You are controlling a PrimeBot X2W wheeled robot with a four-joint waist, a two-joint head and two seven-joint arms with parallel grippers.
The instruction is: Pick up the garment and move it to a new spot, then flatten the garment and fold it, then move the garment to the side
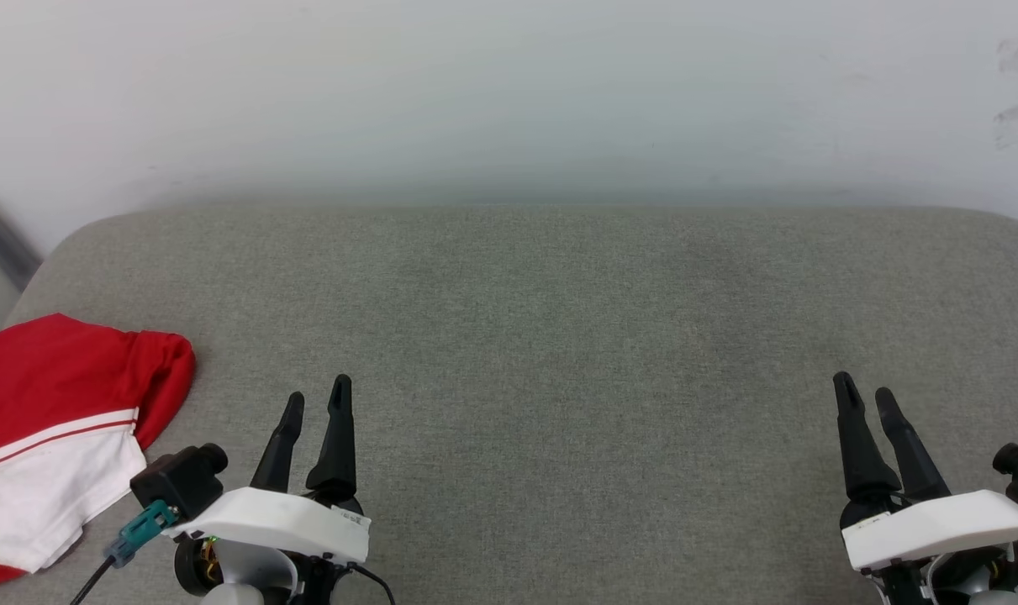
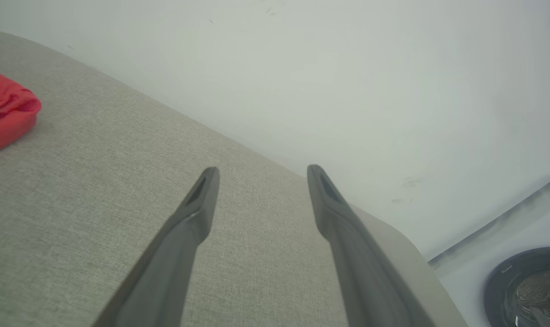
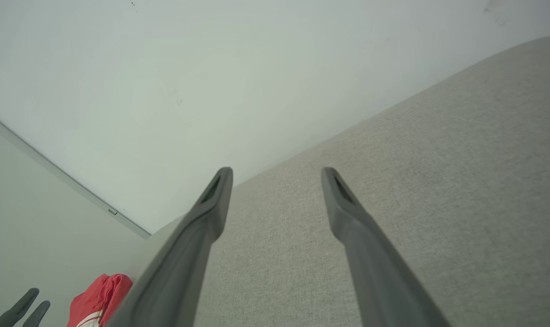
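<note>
At the left edge of the grey woven surface (image 1: 559, 336) lies the red-and-white fabric garment (image 1: 46, 420) — seemingly folded and set aside. Left gripper (image 1: 317, 389) and right gripper (image 1: 863, 386) stand released, empty — likely only withdrawal remains.

From the head, the camera looks forward and down across the grey fabric surface (image 1: 559, 336) to the white wall (image 1: 509, 84), with the left gripper (image 1: 317, 388) and right gripper (image 1: 863, 385) low in frame; each wrist camera sits close above that fabric, tilted, facing the same wall; all three views share the red jersey (image 1: 46, 403) at the surface's left end.
</note>
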